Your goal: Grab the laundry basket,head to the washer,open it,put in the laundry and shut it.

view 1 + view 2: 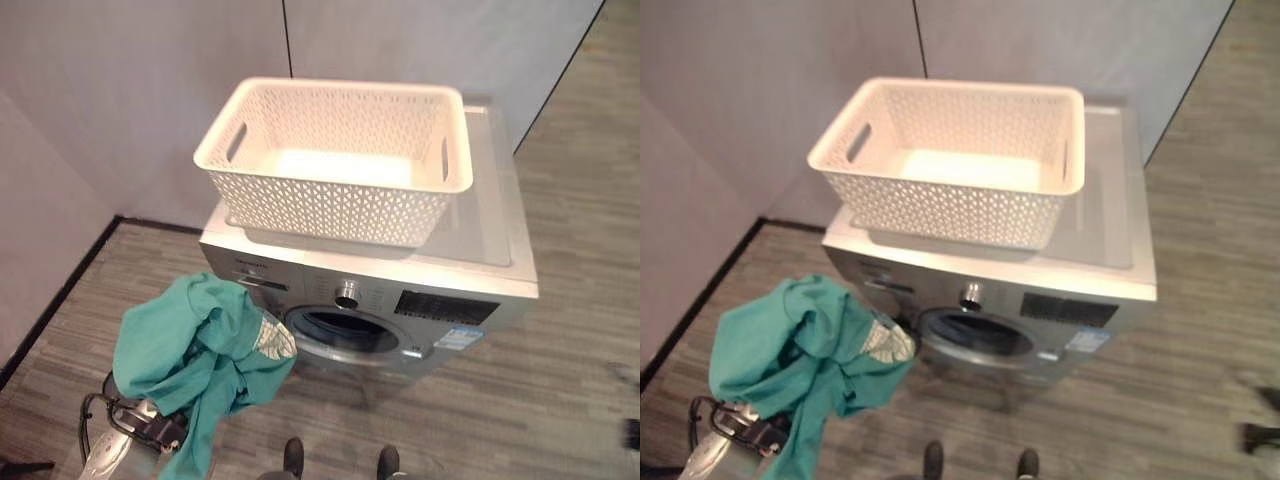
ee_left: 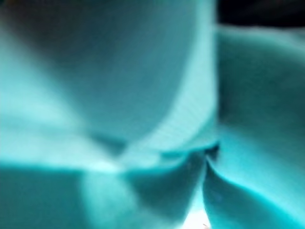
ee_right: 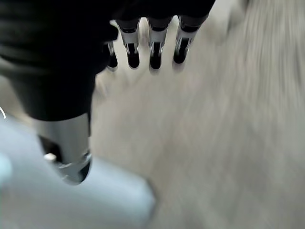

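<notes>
One white lattice laundry basket (image 1: 335,160) sits on top of the silver front-loading washer (image 1: 470,260), and I see nothing inside it but its pale floor. It has two slot handles, one in each short end. The washer has one round door (image 1: 345,332) in its front; from here I cannot tell whether that door is latched or ajar. Above the door sit one silver knob (image 1: 346,293) and one dark display panel (image 1: 445,306).

There is one piece of laundry: a teal garment (image 1: 195,350), bunched and held up by my left hand, low and to the left of the washer's front, its edge just beside the door rim. A pale patterned patch shows on the side of it nearest the door. In my left wrist view the teal cloth lies in folds right across the camera, so my left hand is buried under it and I cannot tell how its fingers are set.

My right hand (image 3: 143,47) shows in its own wrist view, hanging over the grey wood-grain floor (image 1: 570,400), fingers straight and relaxed with the thumb apart, holding nothing.

Grey partition walls (image 1: 130,90) stand behind and beside the washer.
</notes>
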Controlling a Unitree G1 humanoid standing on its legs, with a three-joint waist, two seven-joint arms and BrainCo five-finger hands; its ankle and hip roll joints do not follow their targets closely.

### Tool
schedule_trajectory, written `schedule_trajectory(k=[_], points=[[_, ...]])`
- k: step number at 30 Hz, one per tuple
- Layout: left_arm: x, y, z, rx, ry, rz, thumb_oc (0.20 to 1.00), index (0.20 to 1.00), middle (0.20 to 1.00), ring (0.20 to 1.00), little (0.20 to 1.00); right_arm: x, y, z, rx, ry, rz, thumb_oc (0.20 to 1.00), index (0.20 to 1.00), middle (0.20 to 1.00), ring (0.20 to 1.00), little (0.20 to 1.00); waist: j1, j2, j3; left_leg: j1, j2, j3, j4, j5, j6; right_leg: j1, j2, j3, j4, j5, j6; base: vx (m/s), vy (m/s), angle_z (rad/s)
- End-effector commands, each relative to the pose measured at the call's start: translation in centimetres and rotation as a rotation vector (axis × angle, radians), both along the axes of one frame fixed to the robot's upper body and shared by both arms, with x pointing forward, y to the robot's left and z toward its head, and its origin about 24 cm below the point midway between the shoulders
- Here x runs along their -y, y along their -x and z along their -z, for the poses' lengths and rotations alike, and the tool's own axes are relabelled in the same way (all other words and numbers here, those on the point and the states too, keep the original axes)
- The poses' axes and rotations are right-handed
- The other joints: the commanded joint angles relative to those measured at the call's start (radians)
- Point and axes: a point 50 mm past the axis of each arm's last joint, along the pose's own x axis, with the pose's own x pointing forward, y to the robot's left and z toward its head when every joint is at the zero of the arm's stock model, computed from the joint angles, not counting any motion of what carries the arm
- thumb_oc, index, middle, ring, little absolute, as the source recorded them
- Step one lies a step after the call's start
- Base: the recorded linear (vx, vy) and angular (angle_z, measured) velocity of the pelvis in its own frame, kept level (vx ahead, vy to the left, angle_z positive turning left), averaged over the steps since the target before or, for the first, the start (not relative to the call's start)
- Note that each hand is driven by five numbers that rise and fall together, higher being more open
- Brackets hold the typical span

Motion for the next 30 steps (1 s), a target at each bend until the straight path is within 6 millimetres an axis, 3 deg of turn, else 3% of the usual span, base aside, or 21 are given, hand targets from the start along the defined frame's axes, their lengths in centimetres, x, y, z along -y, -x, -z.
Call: schedule_trajectory(k=[1,2,4,8,11,12,14,18,19,25,26,28,29,30], points=[[-0.6,-0.7,-0.8,0.068,0.000,-0.017,0.200,0.200,0.200,0.200,0.200,0.5,-2.8,-2.6,0.114,0.014,-0.091,1.000,1.000,1.000,1.000,1.000,0.001,-0.070,0.033,-0.068,0.022,0.024,0.082,0.003,0.016,-0.065,-0.047,0.006,0.121,0.001,0.011,-0.32,0.000,-0.22],[-0.6,-0.9,-0.2,0.064,-0.077,-0.009,0.200,0.200,0.200,0.200,0.200,-2.0,-4.0,-1.9,0.084,-0.019,-0.239,1.000,1.000,1.000,1.000,1.000,0.000,-0.076,0.091,-0.137,0.026,0.027,0.150,-0.014,0.017,-0.139,-0.054,0.007,0.196,-0.015,0.007,-0.28,0.009,-0.08],[-0.4,-1.0,0.0,0.064,-0.114,-0.013,0.200,0.200,0.200,0.200,0.200,-3.8,-4.1,-2.1,0.072,-0.028,-0.377,1.000,1.000,1.000,1.000,1.000,-0.001,-0.088,0.111,-0.209,0.024,0.029,0.180,-0.013,0.016,-0.216,-0.063,-0.001,0.259,-0.021,0.010,-0.14,0.006,-0.01],[0.3,-1.4,0.7,0.053,-0.146,-0.002,0.200,0.200,0.200,0.200,0.200,-4.5,-3.2,-1.9,0.100,-0.076,-0.378,1.000,1.000,1.000,1.000,1.000,-0.016,-0.102,0.129,-0.321,0.013,0.027,0.231,-0.016,0.015,-0.319,-0.081,-0.016,0.349,-0.042,0.013,-0.05,-0.016,0.24],[1.3,-3.2,1.3,0.064,-0.166,-0.013,0.200,0.200,0.200,0.200,0.200,-5.7,-4.9,-1.8,0.150,-0.089,-0.361,1.000,1.000,1.000,1.000,1.000,-0.027,-0.112,0.152,-0.456,0.009,0.025,0.323,-0.041,0.012,-0.450,-0.098,-0.022,0.446,-0.070,0.001,-0.01,0.001,0.34],[1.3,-3.6,1.4,0.065,-0.177,-0.033,0.200,0.200,0.200,0.200,0.200,-6.1,-5.6,-2.0,0.180,-0.101,-0.357,1.000,1.000,1.000,1.000,1.000,-0.032,-0.119,0.156,-0.475,0.015,0.025,0.360,-0.080,0.005,-0.474,-0.098,-0.006,0.480,-0.100,0.008,0.03,0.001,0.23],[1.5,-4.5,1.8,0.061,-0.191,-0.065,0.200,0.200,0.200,0.200,0.200,-6.9,-6.4,-2.4,0.222,-0.129,-0.367,1.000,1.000,1.000,1.000,1.000,-0.038,-0.132,0.159,-0.536,0.027,0.029,0.413,-0.103,0.004,-0.539,-0.094,0.007,0.518,-0.112,0.004,-0.02,0.002,-0.06],[1.8,-7.6,2.1,0.095,-0.251,-0.194,0.200,0.200,0.200,0.200,0.200,-8.7,-6.7,-3.3,0.265,-0.142,-0.453,1.000,1.000,1.000,1.000,1.000,-0.072,-0.171,0.163,-0.683,0.052,0.024,0.528,-0.154,0.013,-0.676,-0.067,0.031,0.571,-0.125,-0.006,-0.03,-0.039,-0.33],[2.8,-10.1,1.8,0.115,-0.252,-0.248,0.200,0.200,0.200,0.200,0.200,-8.6,-6.3,-3.8,0.283,-0.144,-0.455,1.000,1.000,1.000,1.000,1.000,-0.105,-0.185,0.165,-0.750,0.065,0.013,0.589,-0.181,0.019,-0.741,-0.045,0.045,0.595,-0.133,-0.014,0.01,-0.042,-0.29],[3.8,-15.4,-1.3,0.184,-0.146,-0.443,0.200,0.200,0.200,0.200,0.200,-8.7,-6.8,-3.6,0.328,-0.175,-0.375,1.000,1.000,1.000,1.000,1.000,-0.157,-0.207,0.171,-0.861,0.090,0.004,0.724,-0.249,0.034,-0.851,-0.016,0.072,0.651,-0.147,-0.022,0.02,-0.009,-0.25],[3.8,-15.4,-1.4,0.185,-0.146,-0.443,0.200,0.200,0.200,0.200,0.200,-8.7,-6.9,-3.6,0.329,-0.175,-0.375,1.000,1.000,1.000,1.000,1.000,-0.157,-0.206,0.171,-0.864,0.091,0.004,0.727,-0.250,0.034,-0.854,-0.016,0.072,0.653,-0.147,-0.022,0.05,0.020,-0.31],[3.9,-18.3,-4.9,0.255,-0.073,-0.548,0.200,0.200,0.200,0.200,0.200,-9.1,-7.7,-3.4,0.329,-0.182,-0.373,1.000,1.000,1.000,1.000,1.000,-0.180,-0.219,0.169,-0.893,0.100,0.008,0.771,-0.283,0.044,-0.882,0.005,0.089,0.658,-0.149,-0.022,0.06,0.032,-0.41],[3.9,-20.1,-7.9,0.297,0.000,-0.606,0.200,0.200,0.200,0.200,0.200,-9.4,-8.2,-3.8,0.326,-0.155,-0.413,1.000,1.000,1.000,1.000,1.000,-0.196,-0.226,0.167,-0.916,0.100,0.006,0.796,-0.300,0.052,-0.899,0.017,0.100,0.657,-0.146,-0.021,0.07,0.033,-0.33],[3.4,-20.7,-9.2,0.315,0.029,-0.645,0.200,0.200,0.200,0.200,0.200,-9.5,-8.3,-3.8,0.316,-0.146,-0.428,1.000,1.000,1.000,1.000,1.000,-0.205,-0.230,0.163,-0.926,0.103,0.006,0.810,-0.310,0.056,-0.906,0.021,0.104,0.656,-0.144,-0.019,0.07,0.023,-0.26]])
